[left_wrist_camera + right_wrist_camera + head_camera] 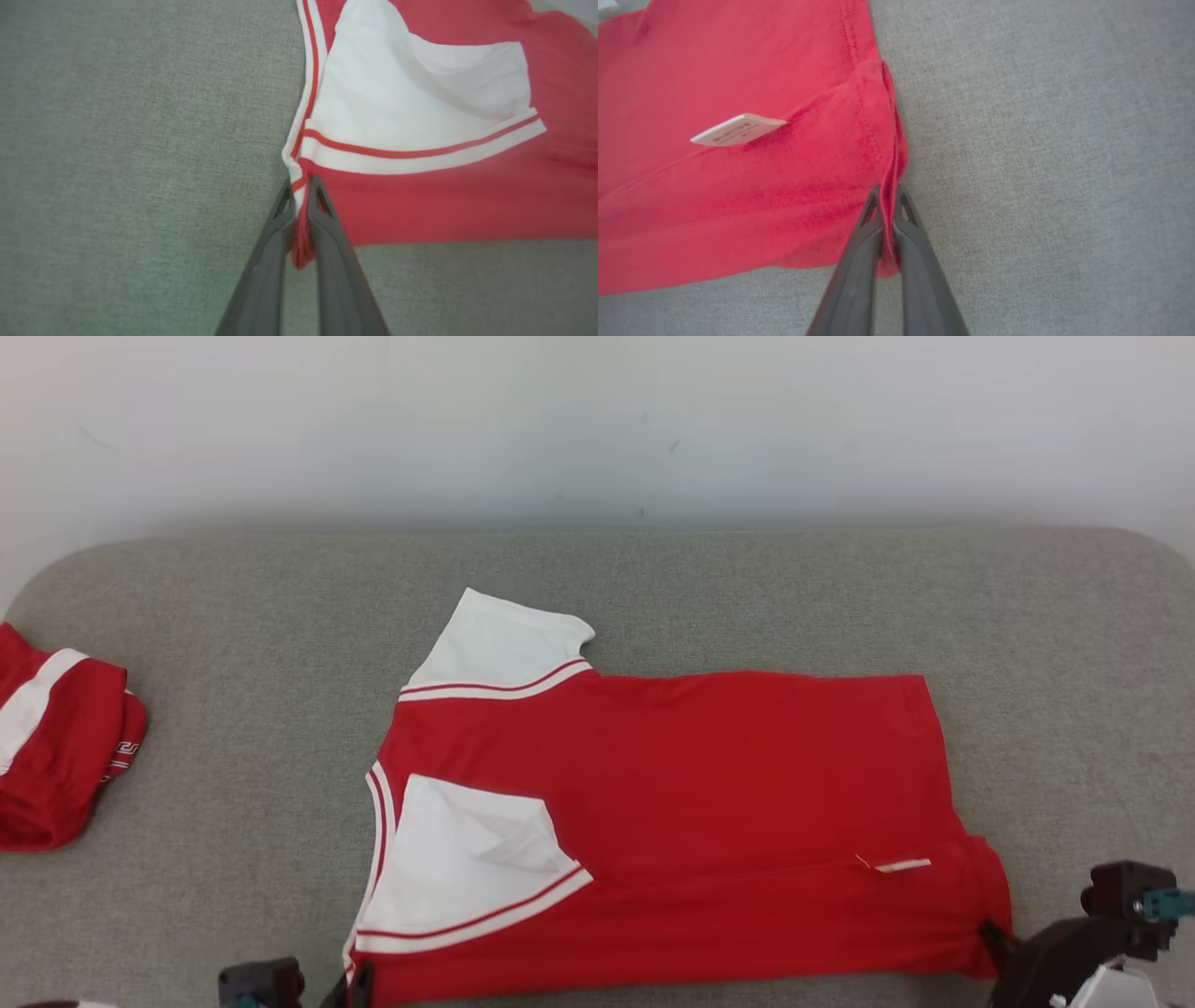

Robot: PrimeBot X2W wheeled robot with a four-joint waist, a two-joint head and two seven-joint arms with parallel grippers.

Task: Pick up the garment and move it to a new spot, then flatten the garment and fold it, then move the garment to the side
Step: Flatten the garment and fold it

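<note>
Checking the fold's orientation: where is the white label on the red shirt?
In the head view, the label sits lower right on the shirt, near the right pincer.

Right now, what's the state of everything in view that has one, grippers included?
red garment: spread on the grey surface, near edge pinched at both ends
near sleeve: folded in over the body
far sleeve: sticking out, not folded in
left gripper: shut on the neck-end corner
right gripper: shut on the hem corner
second garment: bundled at the left, apart from both grippers

folded red-white cloth (56,747): far left | grey surface (233,644) | white wall (597,420)
</note>
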